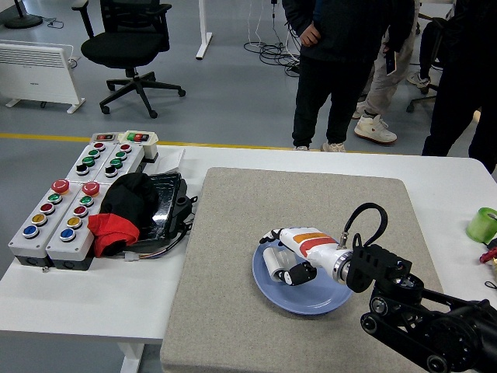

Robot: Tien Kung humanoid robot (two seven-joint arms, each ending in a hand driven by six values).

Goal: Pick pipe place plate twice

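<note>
**Right hand is open by a white pipe at the blue plate**

Nearest the camera, the robot's black right arm (419,318) comes in from the lower right corner and reaches left over the grey mat (233,311). Its right hand (291,255), white with an orange and red band at the wrist, sits above the blue plate (311,299). The fingers (299,272) are open by a short white pipe (272,263), which lies within the plate's left part; whether the pipe touches the plate cannot be told. The plate rests on the mat, near the mat's middle. The left arm is out of view.

On the left part of the white table (93,299) stand grey button boxes (74,198) with coloured buttons, and just right of them a black tray (167,206) bears a black and red cloth (120,214). At the table's right edge stands a green roll (483,224). Beyond the far edge, people in dark clothes (334,70) stand on the floor, and a black office chair (128,43) stands far left.
</note>
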